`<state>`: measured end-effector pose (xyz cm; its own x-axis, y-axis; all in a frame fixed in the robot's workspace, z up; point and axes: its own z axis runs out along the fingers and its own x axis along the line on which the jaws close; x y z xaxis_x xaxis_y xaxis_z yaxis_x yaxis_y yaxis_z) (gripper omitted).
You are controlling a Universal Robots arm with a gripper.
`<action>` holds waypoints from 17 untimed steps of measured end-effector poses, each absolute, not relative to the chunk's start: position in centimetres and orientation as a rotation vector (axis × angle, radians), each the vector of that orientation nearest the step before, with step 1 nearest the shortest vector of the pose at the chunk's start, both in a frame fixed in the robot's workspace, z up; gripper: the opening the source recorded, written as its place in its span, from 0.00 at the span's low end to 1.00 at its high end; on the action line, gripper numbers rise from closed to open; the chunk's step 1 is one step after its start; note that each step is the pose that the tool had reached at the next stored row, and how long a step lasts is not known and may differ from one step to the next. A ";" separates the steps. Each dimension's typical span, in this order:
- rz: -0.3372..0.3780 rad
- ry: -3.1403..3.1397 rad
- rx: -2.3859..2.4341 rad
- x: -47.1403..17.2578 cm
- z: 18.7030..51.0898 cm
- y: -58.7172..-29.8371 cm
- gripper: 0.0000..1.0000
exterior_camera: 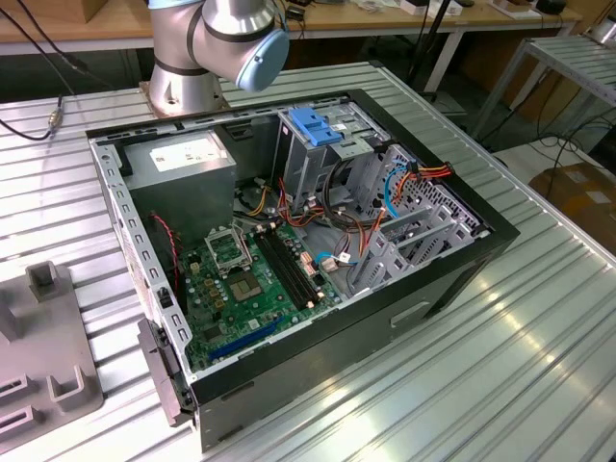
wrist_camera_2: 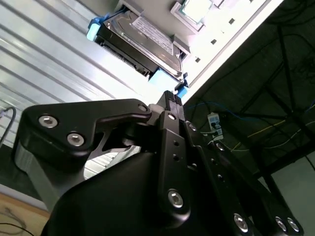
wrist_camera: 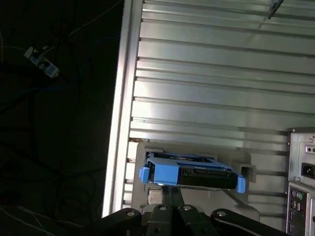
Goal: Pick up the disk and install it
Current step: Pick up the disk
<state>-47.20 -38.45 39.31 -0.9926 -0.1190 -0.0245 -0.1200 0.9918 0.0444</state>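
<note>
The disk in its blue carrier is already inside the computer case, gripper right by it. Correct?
No. The disk in its blue carrier sits outside the computer case, on a grey holder on the ribbed table, as the first wrist view shows. The gripper is well above it.

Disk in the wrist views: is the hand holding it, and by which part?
No. The hand is well above the blue carrier rail of the disk, shut on nothing.

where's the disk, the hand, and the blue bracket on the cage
disk (wrist_camera_2: pixel 147 33), second wrist view, on its labelled top face
hand (wrist_camera_2: pixel 171 98), second wrist view, between its fingertips
blue bracket (exterior_camera: pixel 316 125), exterior view, on its top surface
</note>
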 end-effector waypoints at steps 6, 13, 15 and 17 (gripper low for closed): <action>0.073 3.099 -0.372 -47.2 39.3 -38.5 0.10; 0.075 3.071 -0.579 -47.2 39.3 -38.5 0.10; 0.076 3.060 -0.639 -47.2 39.3 -38.5 0.10; 0.076 3.046 -0.708 -47.2 39.3 -38.5 0.10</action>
<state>-47.20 -38.45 39.31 -0.8975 -0.4403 -0.0245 -0.4410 0.8964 0.0443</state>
